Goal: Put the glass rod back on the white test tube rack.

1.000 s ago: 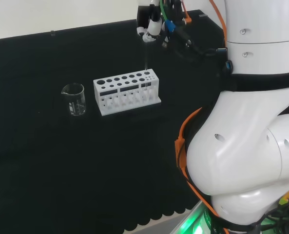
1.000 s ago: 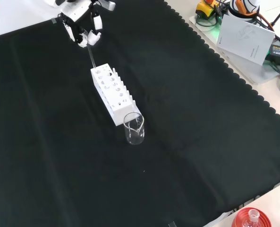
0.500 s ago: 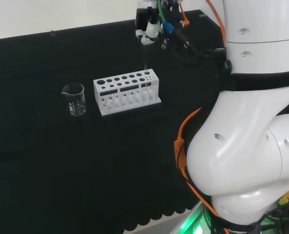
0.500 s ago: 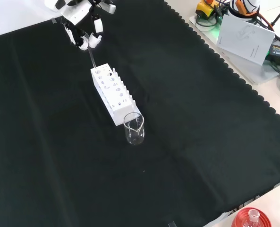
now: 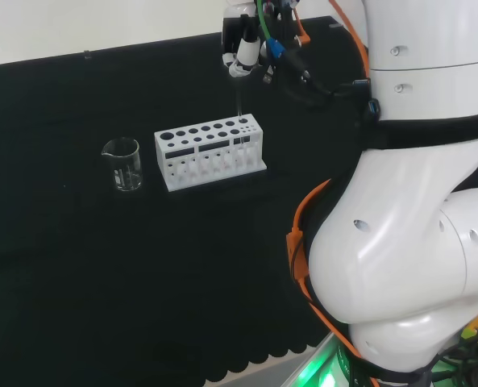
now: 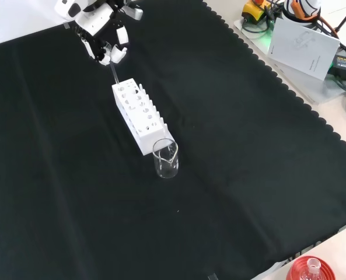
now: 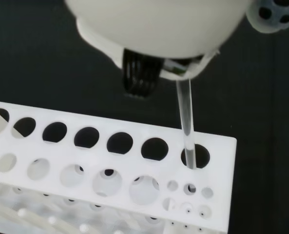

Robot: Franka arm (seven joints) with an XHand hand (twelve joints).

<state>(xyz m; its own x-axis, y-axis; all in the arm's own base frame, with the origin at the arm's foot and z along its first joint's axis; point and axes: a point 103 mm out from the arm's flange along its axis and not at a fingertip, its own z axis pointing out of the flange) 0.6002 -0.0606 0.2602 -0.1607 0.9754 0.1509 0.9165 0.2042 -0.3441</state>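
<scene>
The hand [image 6: 104,44] pinches the glass rod [image 7: 186,122] upright above the white rack [image 5: 210,151], the rod's lower end dipping into an end hole; a beaker [image 5: 123,164] stands just beside the rack's other end.

One rack [image 5: 209,151], white, mid-cloth. One glass rod [image 7: 186,122], lower end in the rack's end hole. One beaker [image 5: 122,164], clear, just off the rack's other end. One hand [image 6: 102,36], near the cloth's far edge in the front view. One red ribbed stand [image 6: 310,271] with one flask [image 6: 313,267], at the bottom edge of the front view, off the cloth. One booklet [image 6: 304,45], white, past the cloth's scalloped edge at the front view's top right.
</scene>
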